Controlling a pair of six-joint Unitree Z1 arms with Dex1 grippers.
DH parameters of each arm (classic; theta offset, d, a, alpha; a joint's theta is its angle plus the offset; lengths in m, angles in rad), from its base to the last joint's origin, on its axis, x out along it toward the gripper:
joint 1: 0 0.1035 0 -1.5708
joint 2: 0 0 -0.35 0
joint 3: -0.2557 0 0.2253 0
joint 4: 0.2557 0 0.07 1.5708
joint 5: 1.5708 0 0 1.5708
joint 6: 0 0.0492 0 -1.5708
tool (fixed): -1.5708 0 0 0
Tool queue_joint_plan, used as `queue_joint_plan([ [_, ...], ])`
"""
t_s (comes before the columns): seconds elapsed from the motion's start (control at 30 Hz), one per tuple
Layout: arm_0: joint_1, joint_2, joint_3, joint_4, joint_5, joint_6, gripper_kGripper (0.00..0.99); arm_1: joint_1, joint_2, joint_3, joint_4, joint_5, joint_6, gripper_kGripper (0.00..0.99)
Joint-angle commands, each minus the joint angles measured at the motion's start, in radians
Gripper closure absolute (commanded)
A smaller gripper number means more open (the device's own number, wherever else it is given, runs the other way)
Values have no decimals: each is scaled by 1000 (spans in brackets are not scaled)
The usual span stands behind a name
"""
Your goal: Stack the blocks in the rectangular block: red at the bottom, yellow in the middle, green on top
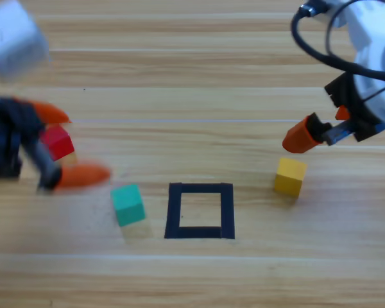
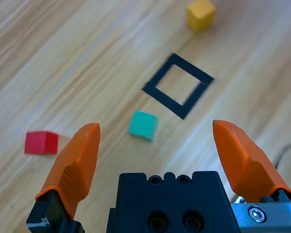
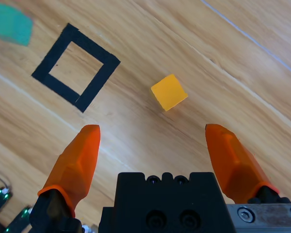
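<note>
**Three cubes loose on the table, frame unfilled**

Left gripper (image 1: 64, 144) — jaws spread wide, holding nothing; in the high view the red cube (image 1: 56, 142) shows between its jaws, but the left wrist view puts that cube on the wood, off to one side. Right gripper (image 3: 153, 145) — jaws apart, empty, raised near the yellow cube (image 1: 290, 176). Green cube (image 1: 128, 205) — on the table just left of the black tape frame (image 1: 200, 211). Frame — bare wood inside.
</note>
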Motion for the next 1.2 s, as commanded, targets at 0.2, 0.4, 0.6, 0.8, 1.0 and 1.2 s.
queue_joint_plan([
  [0.2, 310, 178, -284, 157, 8, -279, 0, -4, 172, -83, 52, -25, 335, 2],
  [0.4, 430, 325, -409, 333, -81, -421, 0, 2, 172, -66, 60, -127, 574, 0],
  [0.6, 456, 516, -496, 425, -46, -579, 0, 2, 183, -65, 69, -135, 671, 2],
  [0.8, 550, 600, -553, 470, -173, -573, 21, 2, 242, -89, 70, -135, 720, 2],
  [1.0, 611, 643, -570, 485, -159, -702, 19, 2, 301, -118, 70, -135, 740, 4],
  [1.2, 603, 744, -685, 597, -76, -808, 14, -10, 336, -134, 70, -137, 772, 5],
])
